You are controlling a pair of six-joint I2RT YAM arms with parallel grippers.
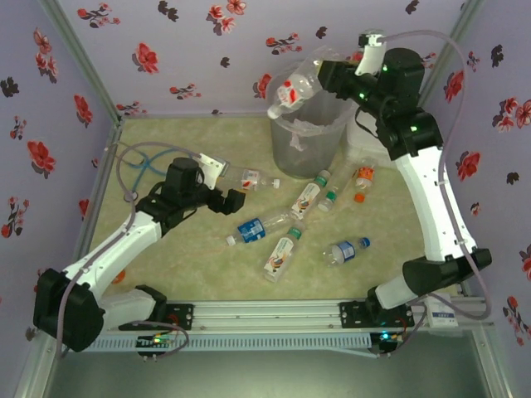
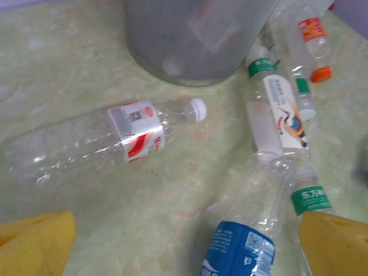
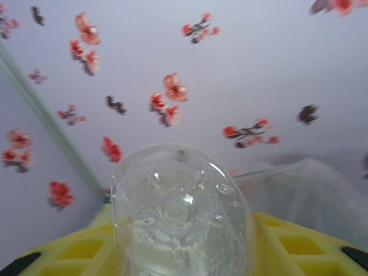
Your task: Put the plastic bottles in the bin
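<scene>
My right gripper [image 1: 322, 77] is shut on a clear plastic bottle [image 1: 290, 91] with a red-white label, held tilted in the air over the left rim of the bin [image 1: 309, 141]. In the right wrist view the bottle's base [image 3: 181, 213] sits between the yellow pads [image 3: 75, 250]. Well above the table, my left gripper [image 1: 226, 185] stands wide open with nothing in it. Just ahead of it lies a red-white bottle [image 2: 132, 133] with a white cap. A blue-labelled bottle [image 2: 244, 236] lies by its right finger [image 2: 339, 244]. Several more bottles [image 1: 309, 197] lie in front of the bin.
Loose bottles with green caps [image 1: 284, 253], an orange cap [image 1: 362, 184] and a blue cap [image 1: 347, 251] spread across the middle and right of the mat. A clear bag [image 3: 310, 184] lines the bin. Flowered walls close in the back and both sides.
</scene>
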